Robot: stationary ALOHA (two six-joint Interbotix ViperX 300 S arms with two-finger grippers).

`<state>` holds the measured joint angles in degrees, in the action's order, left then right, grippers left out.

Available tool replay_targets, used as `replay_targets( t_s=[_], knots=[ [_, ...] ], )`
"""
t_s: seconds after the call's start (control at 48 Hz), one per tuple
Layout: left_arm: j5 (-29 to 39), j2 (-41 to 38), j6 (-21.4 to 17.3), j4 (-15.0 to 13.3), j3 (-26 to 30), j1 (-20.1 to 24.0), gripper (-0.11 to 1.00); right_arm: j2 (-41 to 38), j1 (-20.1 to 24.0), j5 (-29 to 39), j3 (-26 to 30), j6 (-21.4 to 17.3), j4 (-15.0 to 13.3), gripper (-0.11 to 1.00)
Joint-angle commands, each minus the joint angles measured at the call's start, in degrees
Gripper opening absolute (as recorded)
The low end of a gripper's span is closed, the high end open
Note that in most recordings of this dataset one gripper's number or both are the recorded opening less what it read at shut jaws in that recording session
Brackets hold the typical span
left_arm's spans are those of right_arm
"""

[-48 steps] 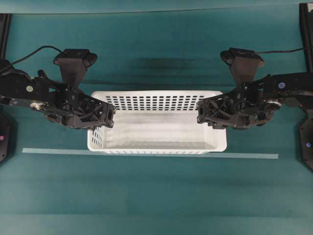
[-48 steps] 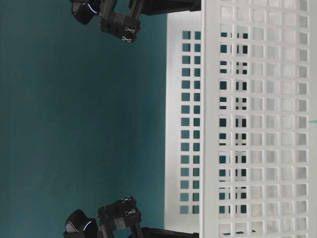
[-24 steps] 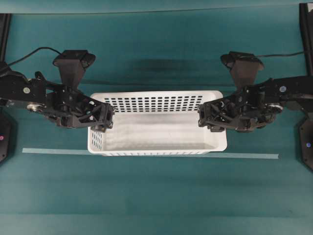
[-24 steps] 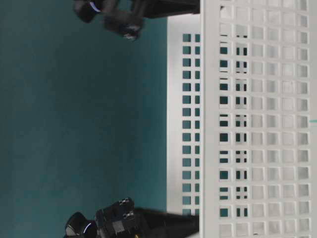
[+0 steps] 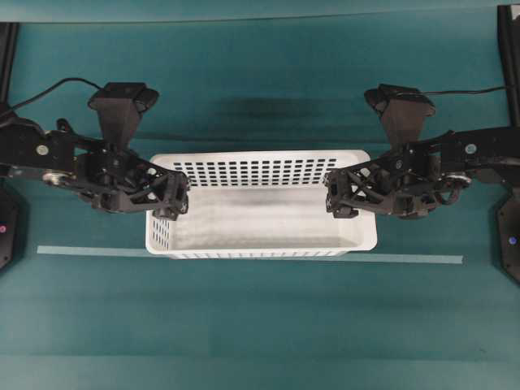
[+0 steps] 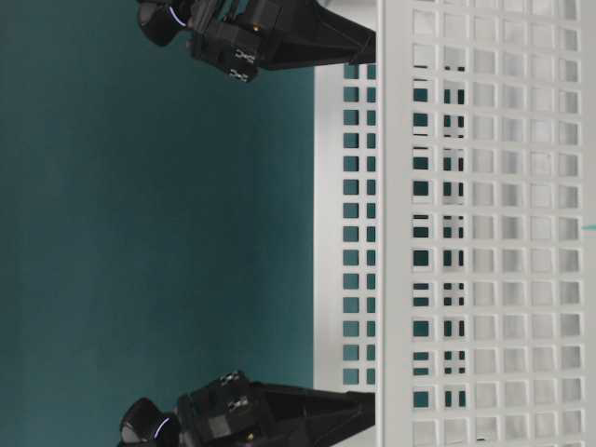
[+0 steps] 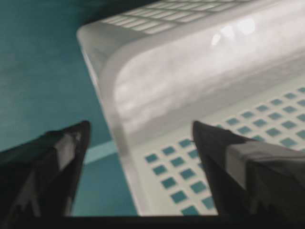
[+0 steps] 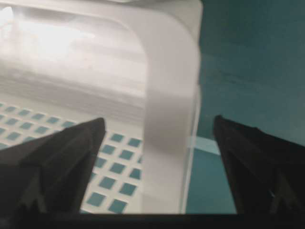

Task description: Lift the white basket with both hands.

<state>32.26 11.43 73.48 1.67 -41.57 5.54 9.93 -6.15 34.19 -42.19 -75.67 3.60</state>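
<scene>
- The white basket (image 5: 262,203) sits on the teal table (image 5: 260,325), between the two claws, its long front wall beside a pale tape line (image 5: 406,258).
- The left gripper (image 5: 180,195) is over the basket's left end wall. Its jaws are spread, one finger (image 7: 47,171) outside the rim and the other inside; neither pinches the plastic.
- The right gripper (image 5: 333,195) hangs over the right end wall. Its jaws are likewise spread wide, straddling the rim (image 8: 169,95) with clear gaps on both sides.
- In the table-level view, both claws reach toward the basket's top edge (image 6: 346,233).
</scene>
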Motion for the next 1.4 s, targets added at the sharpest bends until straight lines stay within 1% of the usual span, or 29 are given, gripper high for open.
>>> replay_targets(
  t_s=[0.0, 0.334, 0.459, 0.584, 0.709, 0.792, 0.855, 0.938, 1.064, 1.126, 1.21, 1.376],
  knots=[
    [-0.26, 2.37, -0.18, 0.26, -0.09, 0.26, 0.91, 0.7, 0.0, -0.09, 0.26, 0.35, -0.62, 0.92],
    [-0.09, 14.33, -0.53, 0.26, -1.85, 0.53, 0.91, 11.34, -0.79, -0.53, -1.32, 2.11, -0.88, 0.92],
    [-0.26, 19.6, -1.85, 0.26, -2.2, 0.62, 0.91, 15.82, -1.41, -1.14, -1.32, 3.08, -2.02, 0.92],
    [-0.35, 23.91, -5.36, 0.26, -2.2, 0.88, 0.91, 20.48, -1.49, -3.16, -1.41, 4.75, -3.52, 0.92],
    [-0.53, 27.69, -9.4, 0.26, -2.29, 0.97, 0.9, 23.55, -1.49, -6.94, -1.41, 7.38, -5.45, 0.92],
    [-1.23, 29.53, -11.6, 0.26, -2.64, 0.97, 0.9, 24.79, -1.49, -10.63, -1.49, 10.11, -6.15, 0.92],
    [-2.11, 30.67, -13.18, 0.26, -2.9, 0.97, 0.9, 25.22, -0.97, -14.68, -1.49, 13.36, -6.42, 0.92],
    [-3.87, 32.26, -15.56, 0.26, -3.25, 0.97, 0.9, 25.31, -0.26, -19.34, -1.49, 18.28, -6.59, 0.92],
    [-7.82, 34.45, -21.01, 0.26, -3.52, 0.88, 0.9, 25.49, 0.97, -24.7, -1.67, 25.93, -6.59, 0.92],
    [-9.32, 35.51, -24.26, 0.26, -3.6, 0.88, 0.9, 25.84, 1.32, -27.07, -1.85, 30.06, -6.59, 0.91],
    [-10.81, 36.83, -28.83, 0.26, -3.78, 0.88, 0.9, 26.46, 1.67, -29.18, -2.11, 34.37, -6.59, 0.91],
    [-12.74, 39.9, -40.52, 0.26, -4.22, 0.26, 0.9, 29.0, 2.72, -31.03, -3.43, 41.92, -6.59, 0.91]
  ],
)
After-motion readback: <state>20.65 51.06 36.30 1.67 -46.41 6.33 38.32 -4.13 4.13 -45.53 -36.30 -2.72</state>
